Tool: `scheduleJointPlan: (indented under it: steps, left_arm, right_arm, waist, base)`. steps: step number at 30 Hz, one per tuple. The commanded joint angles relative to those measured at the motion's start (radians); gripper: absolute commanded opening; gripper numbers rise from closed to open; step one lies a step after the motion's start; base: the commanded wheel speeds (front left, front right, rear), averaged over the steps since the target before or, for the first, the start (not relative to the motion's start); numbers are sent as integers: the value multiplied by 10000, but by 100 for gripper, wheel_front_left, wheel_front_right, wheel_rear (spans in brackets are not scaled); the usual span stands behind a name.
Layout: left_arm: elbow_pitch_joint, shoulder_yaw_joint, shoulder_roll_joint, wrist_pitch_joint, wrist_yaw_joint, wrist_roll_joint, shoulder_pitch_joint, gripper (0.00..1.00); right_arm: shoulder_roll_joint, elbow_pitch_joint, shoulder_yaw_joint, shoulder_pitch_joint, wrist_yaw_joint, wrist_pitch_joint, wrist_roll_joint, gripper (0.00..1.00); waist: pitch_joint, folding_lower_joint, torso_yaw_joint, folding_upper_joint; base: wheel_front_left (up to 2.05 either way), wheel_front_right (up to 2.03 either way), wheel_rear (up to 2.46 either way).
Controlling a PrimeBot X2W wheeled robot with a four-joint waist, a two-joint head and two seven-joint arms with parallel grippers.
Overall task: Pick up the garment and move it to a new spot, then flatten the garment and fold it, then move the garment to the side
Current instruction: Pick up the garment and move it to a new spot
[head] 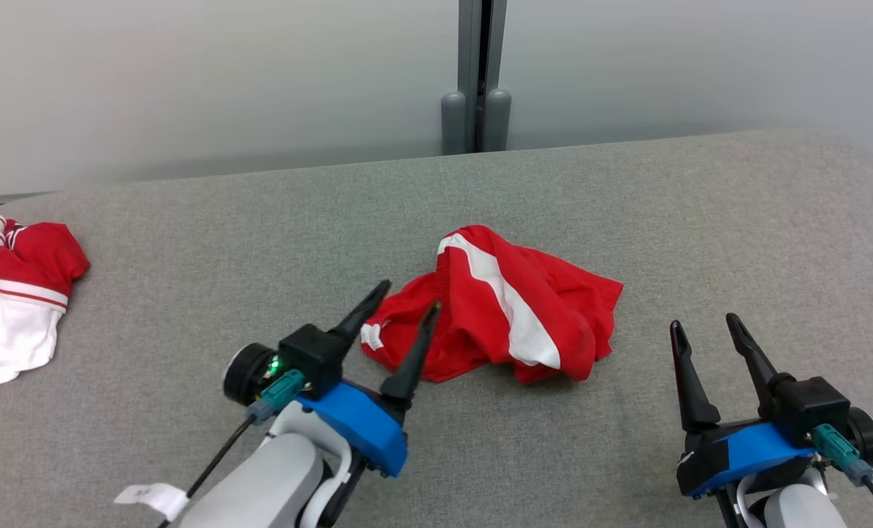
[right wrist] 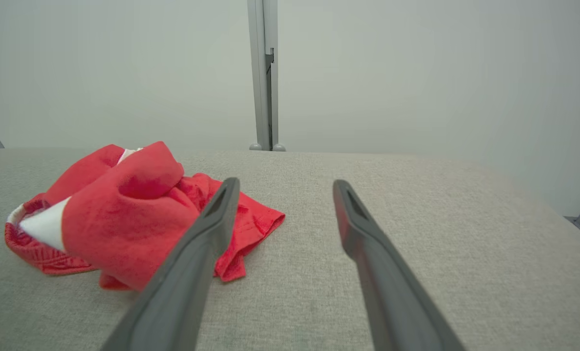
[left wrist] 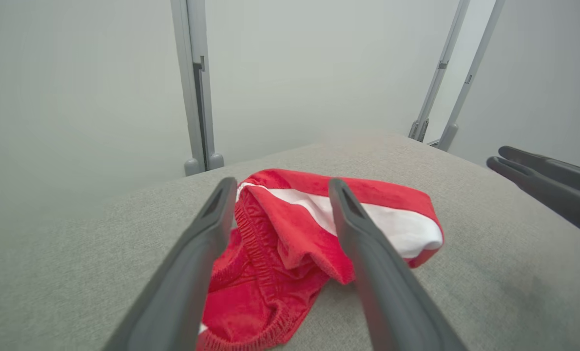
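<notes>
Left gripper point(head: 411, 293) lined up on the crumpled garment point(head: 502, 308), nothing held yet.

Head view: the red, white-striped garment lies bunched mid-tabletop point(head: 700, 220). My left gripper, fingers spread, sits at its near-left edge. The right gripper point(head: 703, 320), also spread, waits well apart on the right, and another red-and-white cloth point(head: 11, 293) lies far left. Left wrist view: the gathered waistband point(left wrist: 251, 229) runs down between my spread fingers. Right wrist view: the heap sits left of the open fingers, a loose hem corner point(right wrist: 263, 222) nearest. I judge it light, limp and prone to sagging, so I'd pinch the thicker waistband for a surer hold.
</notes>
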Motion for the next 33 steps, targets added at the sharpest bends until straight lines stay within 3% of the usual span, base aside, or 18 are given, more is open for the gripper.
scheduleJointPlan:
  steps: [1,9,16,23,33]
  left_arm:
    - [-311,302,303,-43,212,-148,328,100]
    - [-1623,2305,1164,-91,992,-431,2244,100]
    - [-2233,4334,875,-96,1309,-135,4137,100]
    - [-2398,5615,272,-95,1112,489,5322,100]
    - [-2068,6467,-286,-96,584,1268,5821,100]
  right_arm:
    - [-25,-54,20,134,1,-35,-42,100]
    - [-24,-212,211,426,1,-35,-36,100]
    - [-25,-233,372,745,1,-35,64,100]
    - [-25,-202,602,1021,1,-35,418,100]
    - [-25,-19,742,1082,1,-35,613,100]
  waist:
    - [-103,1,-6,-1]
    - [-452,1,40,-1]
    - [-705,1,220,-1]
    - [-854,1,323,-1]
    - [-903,1,319,-1]
  base:
    - [0,0,0]
    - [0,0,0]
    - [0,0,0]
    - [0,0,0]
    - [0,0,0]
